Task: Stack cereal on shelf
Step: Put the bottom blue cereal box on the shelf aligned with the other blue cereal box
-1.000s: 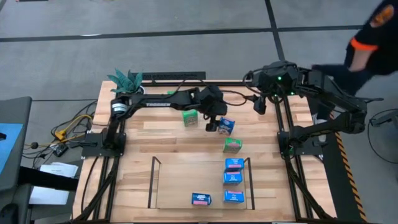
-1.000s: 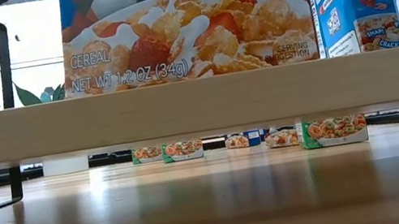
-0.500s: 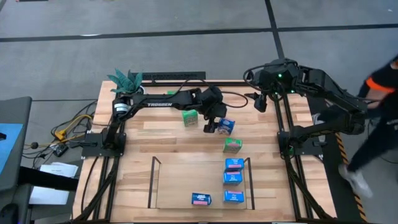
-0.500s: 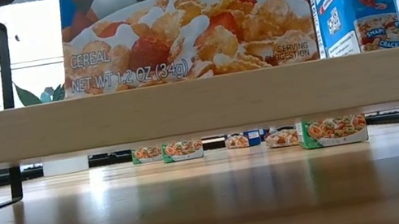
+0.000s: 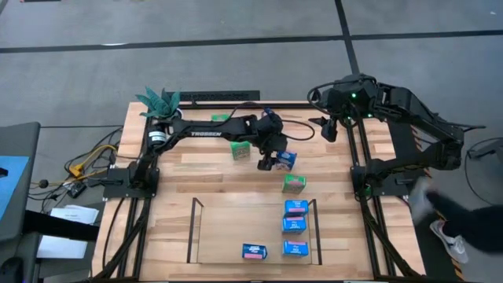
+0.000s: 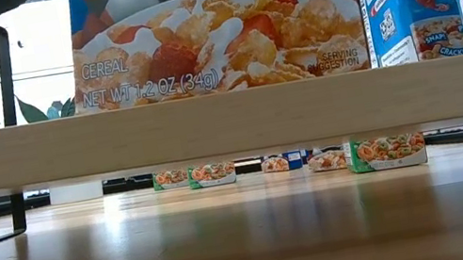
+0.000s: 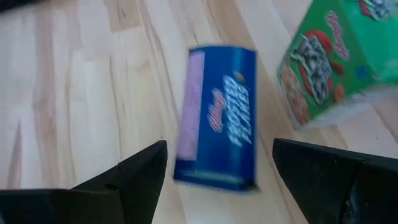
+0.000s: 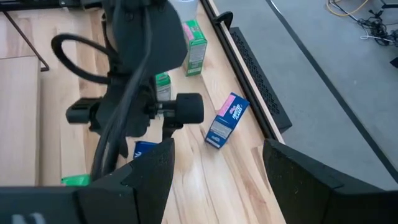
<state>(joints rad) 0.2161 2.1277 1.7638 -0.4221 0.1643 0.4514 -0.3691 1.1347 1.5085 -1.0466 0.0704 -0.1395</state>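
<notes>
Left gripper [image 5: 271,163], jaws wide and empty, has edged down and hangs over a blue cereal box [image 7: 217,134] lying flat, far from the shelf [image 5: 194,228]; a pickup looks imminent. Right gripper [image 5: 330,132] waits half-open, far right.

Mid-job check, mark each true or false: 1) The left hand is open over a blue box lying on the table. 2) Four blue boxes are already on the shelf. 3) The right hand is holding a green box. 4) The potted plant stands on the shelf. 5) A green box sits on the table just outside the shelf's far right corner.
1) True: the left hand is open, with the blue box lying flat between its fingers' line.
2) True: four blue boxes are on the shelf.
3) False: the right hand is open and empty at the table's far edge.
4) False: the potted plant stands at the table's far left corner.
5) True: the green box is there.
</notes>
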